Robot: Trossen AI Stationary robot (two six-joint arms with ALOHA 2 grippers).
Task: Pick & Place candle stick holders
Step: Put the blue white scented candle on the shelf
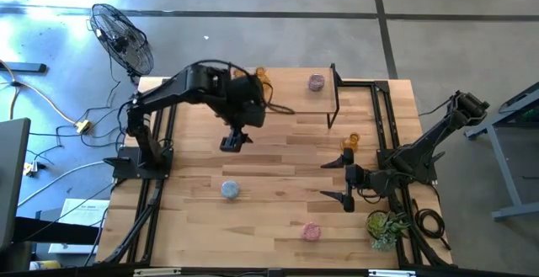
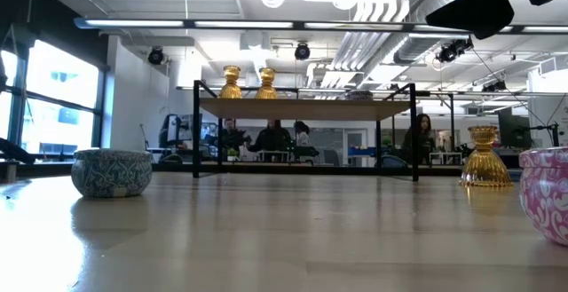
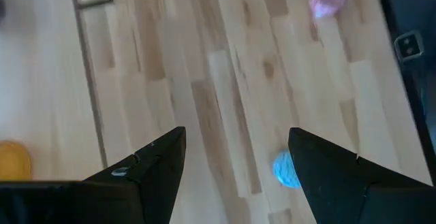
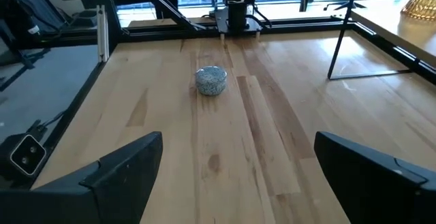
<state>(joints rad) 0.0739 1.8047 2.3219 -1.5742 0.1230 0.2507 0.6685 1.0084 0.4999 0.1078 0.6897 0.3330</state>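
Two amber holders (image 2: 231,82) (image 2: 266,82) and a pink one (image 1: 316,82) stand on a raised wooden shelf (image 1: 295,100) at the table's far side. A third amber holder (image 1: 352,141) stands on the table at the right. A pale blue holder (image 1: 230,190) and a second pink one (image 1: 312,231) stand nearer the front edge. My left gripper (image 1: 236,140) is open and empty above mid-table, with the blue holder (image 3: 286,169) below it. My right gripper (image 1: 341,180) is open and empty at the right, pointing toward the blue holder (image 4: 211,80).
A green potted plant (image 1: 386,225) stands at the front right corner. The shelf's black legs (image 1: 334,100) stand on the table's far half. Black frame rails (image 1: 383,125) run along the table's left and right sides. A fan (image 1: 122,37) stands off the far left corner.
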